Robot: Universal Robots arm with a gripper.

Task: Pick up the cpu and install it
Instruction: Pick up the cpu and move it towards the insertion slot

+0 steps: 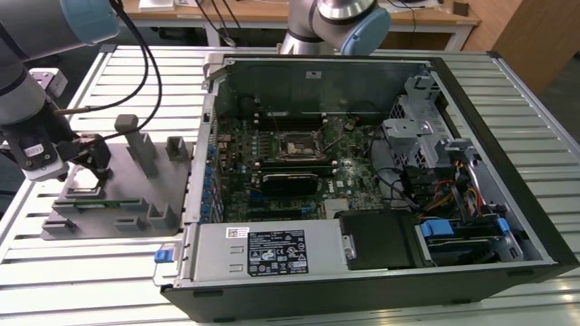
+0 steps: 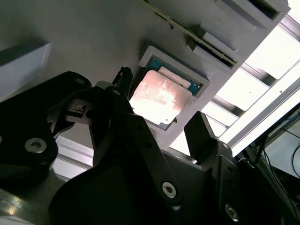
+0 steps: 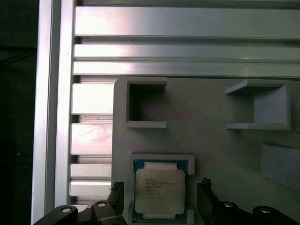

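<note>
One arm's gripper (image 1: 91, 161) hangs low over a grey tray (image 1: 136, 207) on a slatted metal table (image 1: 118, 68), at the exterior view's left. In the first wrist view the cpu (image 3: 159, 190) lies flat in a square recess of the tray, silvery top up. The gripper's black fingers (image 3: 118, 201) are spread, one on each side of the cpu and clear of it, holding nothing. Just beside the tray, toward the exterior view's right, lies an open computer case (image 1: 507, 136), its black socket (image 1: 299, 146) bare.
</note>
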